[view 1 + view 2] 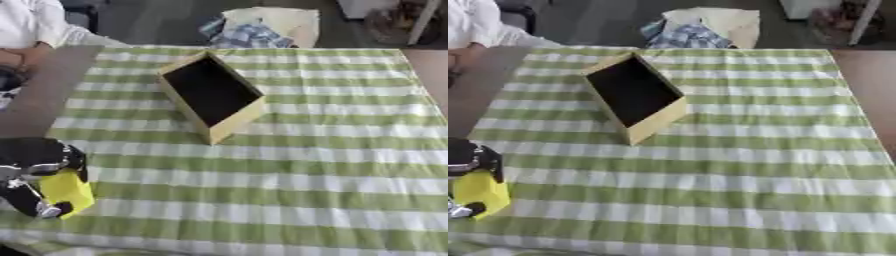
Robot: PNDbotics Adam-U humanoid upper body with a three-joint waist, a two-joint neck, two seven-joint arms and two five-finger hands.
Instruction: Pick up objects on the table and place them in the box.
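Observation:
A yellow block point(70, 192) is held in my left hand point(33, 167) at the lower left, just above the green-and-white checked tablecloth point(289, 165). The hand's fingers and thumb are curled round the block. The open wooden box point(213, 95) with a dark inside stands near the far middle of the table, well up and to the right of the hand. My right hand shows in neither view.
A chair with a checked cloth point(254, 30) draped on it stands beyond the table's far edge. A person's sleeve and arm point(31, 37) rest at the far left corner. The bare brown tabletop point(44, 95) shows left of the cloth.

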